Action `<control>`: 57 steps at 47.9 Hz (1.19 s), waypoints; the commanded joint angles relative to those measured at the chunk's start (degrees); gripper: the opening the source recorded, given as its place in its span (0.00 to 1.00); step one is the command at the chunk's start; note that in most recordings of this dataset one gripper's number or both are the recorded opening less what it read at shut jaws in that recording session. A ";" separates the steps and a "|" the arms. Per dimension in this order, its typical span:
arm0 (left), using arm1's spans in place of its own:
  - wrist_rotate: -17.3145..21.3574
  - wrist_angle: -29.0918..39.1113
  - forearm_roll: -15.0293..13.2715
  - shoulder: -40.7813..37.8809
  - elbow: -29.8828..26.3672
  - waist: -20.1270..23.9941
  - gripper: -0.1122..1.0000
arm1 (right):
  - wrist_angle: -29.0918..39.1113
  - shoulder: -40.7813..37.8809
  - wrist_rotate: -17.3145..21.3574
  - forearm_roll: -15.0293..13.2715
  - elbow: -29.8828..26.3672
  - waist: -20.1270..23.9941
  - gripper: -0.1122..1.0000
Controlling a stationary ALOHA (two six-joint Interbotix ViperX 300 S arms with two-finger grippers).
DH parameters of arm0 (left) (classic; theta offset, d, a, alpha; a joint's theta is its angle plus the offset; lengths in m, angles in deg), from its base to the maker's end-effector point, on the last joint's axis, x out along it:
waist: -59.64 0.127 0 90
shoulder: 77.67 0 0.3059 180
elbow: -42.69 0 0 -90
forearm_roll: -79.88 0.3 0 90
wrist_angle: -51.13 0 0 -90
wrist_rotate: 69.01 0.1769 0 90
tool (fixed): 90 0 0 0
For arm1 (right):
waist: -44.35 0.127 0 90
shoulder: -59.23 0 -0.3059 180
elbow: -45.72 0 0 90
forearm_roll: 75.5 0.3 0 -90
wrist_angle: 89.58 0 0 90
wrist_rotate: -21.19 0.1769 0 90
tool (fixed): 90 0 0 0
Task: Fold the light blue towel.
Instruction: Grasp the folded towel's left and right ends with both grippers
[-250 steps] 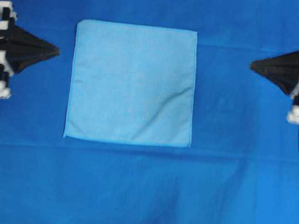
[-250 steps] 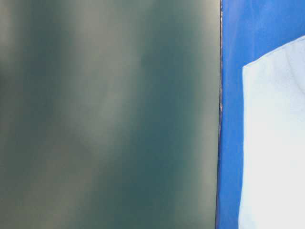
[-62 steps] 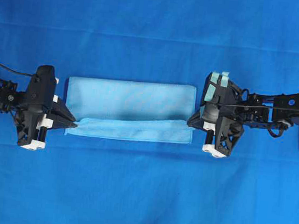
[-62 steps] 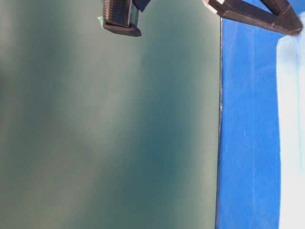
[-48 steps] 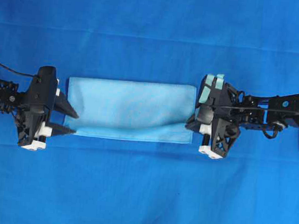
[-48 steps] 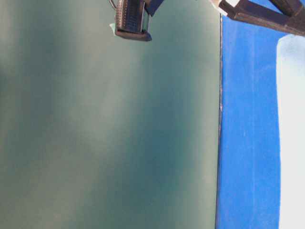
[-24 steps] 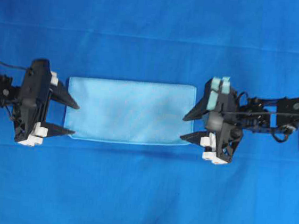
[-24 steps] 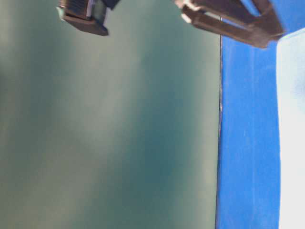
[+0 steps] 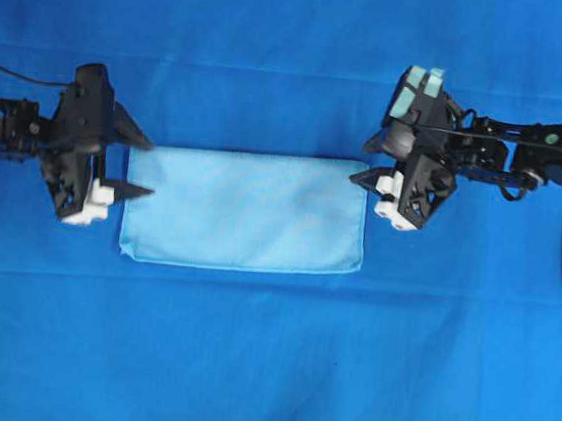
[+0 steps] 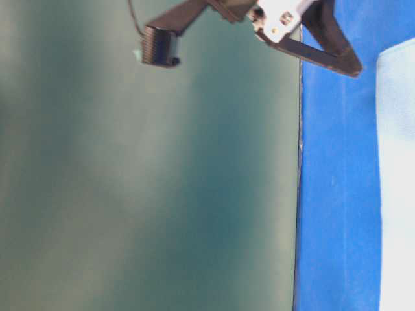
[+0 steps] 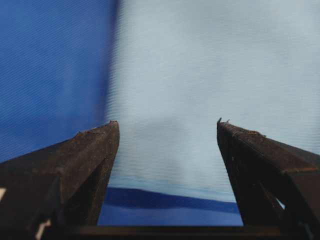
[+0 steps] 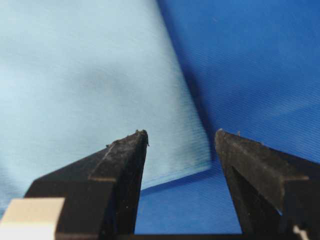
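The light blue towel lies flat on the table, folded in half into a wide rectangle. My left gripper hangs open at the towel's left edge near its far corner, holding nothing. My right gripper hangs open at the far right corner, also empty. In the left wrist view the towel fills the space beyond my left gripper, whose jaws stand wide apart. In the right wrist view the towel's corner lies below my right gripper. The towel's edge shows at table level.
A darker royal-blue sheet covers the whole table, with faint creases across it. Both arms reach in from the sides at the towel's height. A blurred grey-green surface fills the left of the table-level view.
Both grippers have opened wider and let go of the towel's near edge. They moved toward the far side, and the folded towel has settled flat.
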 commanded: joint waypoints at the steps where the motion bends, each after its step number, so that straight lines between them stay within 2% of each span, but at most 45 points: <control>1: 0.62 -0.62 0.18 -0.53 -0.88 2.20 0.75 | -0.79 -1.41 -0.09 -0.53 -1.41 -1.14 0.64; 15: 1.76 -1.23 0.18 -3.34 -0.79 6.42 0.75 | -2.11 -7.03 -0.18 -0.70 -2.20 -2.11 0.64; 20: 1.76 -1.14 0.18 -5.36 -1.05 6.59 0.74 | -1.85 -7.91 -0.09 -0.70 -2.29 -2.20 0.64; 24: 1.41 -1.14 0.18 -6.77 -1.23 6.59 0.69 | -1.85 -8.00 -0.09 -0.70 -2.29 -2.20 0.64; 28: 1.14 -0.70 0.18 -7.82 -1.14 6.59 0.59 | -1.85 -7.91 -0.09 -0.70 -2.37 -2.11 0.62; 33: 0.70 0.18 0.18 -8.61 -1.05 6.06 0.42 | -1.85 -8.00 -0.35 -0.88 -2.37 -1.58 0.51; 38: 0.79 1.93 0.18 -8.70 -1.32 4.22 0.23 | -1.76 -7.91 -0.35 -1.41 -2.37 -1.05 0.28; 41: 0.79 2.55 0.18 -8.79 -1.41 3.52 0.16 | -1.67 -8.00 -0.35 -1.49 -2.46 -0.70 0.14; 42: 0.79 2.64 0.18 -8.70 -1.41 3.43 0.14 | -1.67 -7.91 -0.35 -1.49 -2.46 -0.70 0.12; 57: 1.58 5.54 0.18 -7.65 -2.37 3.87 0.13 | -1.67 -6.94 -0.35 -1.67 -2.99 -0.70 0.12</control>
